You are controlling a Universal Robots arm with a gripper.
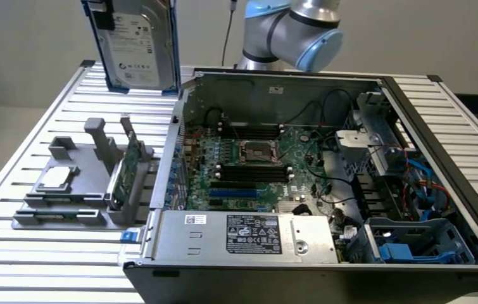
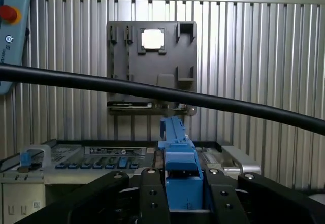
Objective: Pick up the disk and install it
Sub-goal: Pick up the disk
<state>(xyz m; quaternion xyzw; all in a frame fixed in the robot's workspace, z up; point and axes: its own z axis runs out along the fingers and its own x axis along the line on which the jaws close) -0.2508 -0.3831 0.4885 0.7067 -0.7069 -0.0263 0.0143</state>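
The pincer [image 2: 180, 196] is closed tight on the disk [image 1: 135, 45]. Its two black fingers [image 2: 152, 196] press on the blue rail from both sides. The disk stands up on its edge, with its white label facing out and blue rails down its sides. It is higher than the case [image 1: 247, 92], by the case's far corner on the exterior view's left. The case lies open on the table [image 1: 19, 253], and you can see a green board and wires inside it. The arm [image 1: 294, 31] is behind the case. Next to the case, on the exterior view's left, sits a grey holder [image 1: 69, 196]. A small silver chip [image 1: 57, 179] lies flat on the holder. A thin green card [image 1: 133, 168] stands in the holder on the side nearest the case. In the wrist view a black cable [image 2: 152, 89] runs across in front of the holder
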